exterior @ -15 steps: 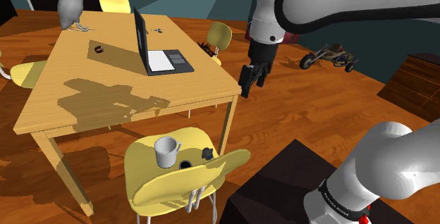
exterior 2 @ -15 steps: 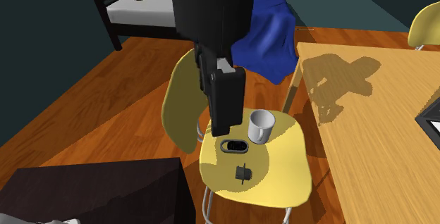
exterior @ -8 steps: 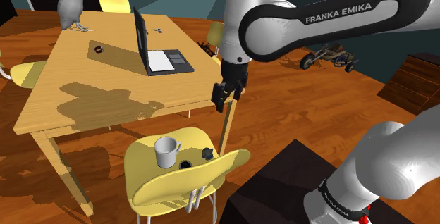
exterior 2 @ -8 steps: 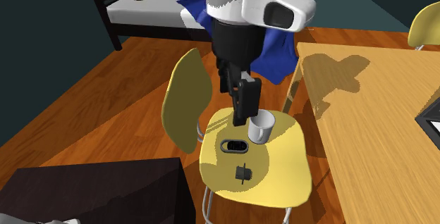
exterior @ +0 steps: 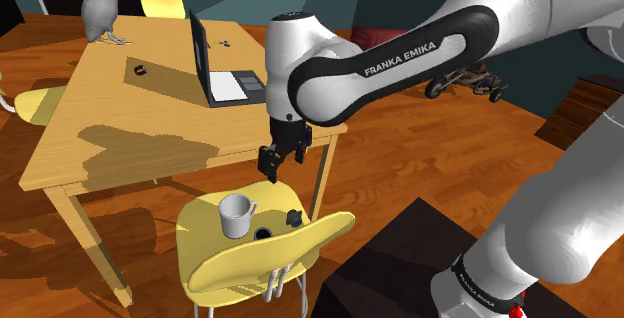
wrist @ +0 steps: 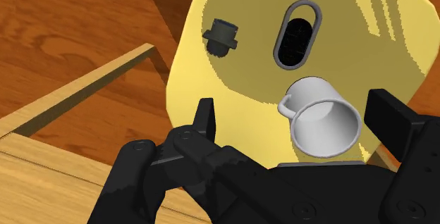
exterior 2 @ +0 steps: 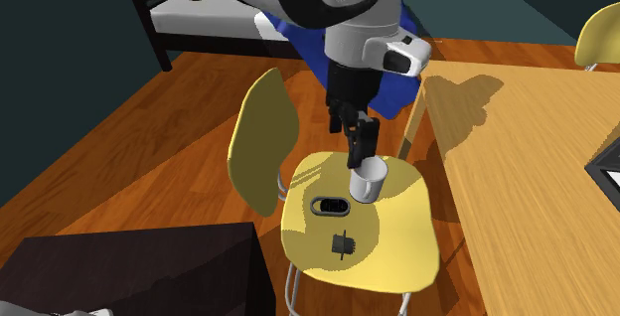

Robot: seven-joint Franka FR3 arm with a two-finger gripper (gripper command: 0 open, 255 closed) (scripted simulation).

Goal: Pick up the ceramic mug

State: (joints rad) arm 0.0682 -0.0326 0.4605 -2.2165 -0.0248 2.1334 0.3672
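Note:
A white mug (exterior: 236, 215) stands upright on the seat of a yellow chair (exterior: 215, 258), its handle toward the small black knob. My black gripper (exterior: 270, 169) hangs open above the mug, a little toward the shoulder view's right, and touches nothing. From the second exterior view the gripper (exterior 2: 358, 150) sits just over the mug (exterior 2: 368, 179). In the wrist view the mug (wrist: 324, 120) lies below and between the spread fingers (wrist: 204, 117), nearer one of them, with the gripper (wrist: 293, 101) well clear of it.
A small black knob (exterior: 295, 216) and an oval slot (exterior: 263, 234) are on the seat beside the mug. The wooden table (exterior: 100, 136) with a laptop (exterior: 215, 71) and a bird figure (exterior: 102, 8) stands close behind. The chair's backrest (exterior 2: 260, 140) rises beside the gripper.
The arm swung toward the shoulder view's left and came down, bringing the gripper from beside the table to just above the mug. The fingers stayed open; the mug has not moved.

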